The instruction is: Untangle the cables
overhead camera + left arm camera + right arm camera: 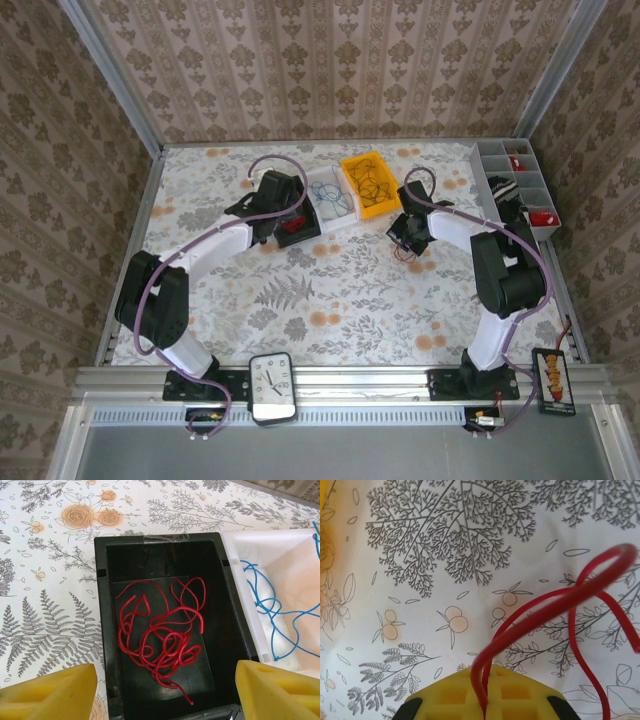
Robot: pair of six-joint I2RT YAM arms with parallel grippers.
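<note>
Floral-printed tablecloth [330, 290] lies underneath everything. Toward its far middle, the left gripper [165, 697] hangs with jaws spread wide above a black plastic bin [102, 630] holding tangled red cables [160, 640]. To the right, the right gripper [485, 702] is clamped on 1 thin red cable [545, 612], which loops away over the cloth.

Bright red cable [160, 635] in black bin [102, 630]; blue cable [270, 610] in white bin [240, 555]; black cable [372, 186] in yellow bin [355, 162], far middle. Yellow foam pads [50, 690]. White tablecloth [50, 555]: orange roses, grey ferns. Brown damask walls [320, 70].
</note>
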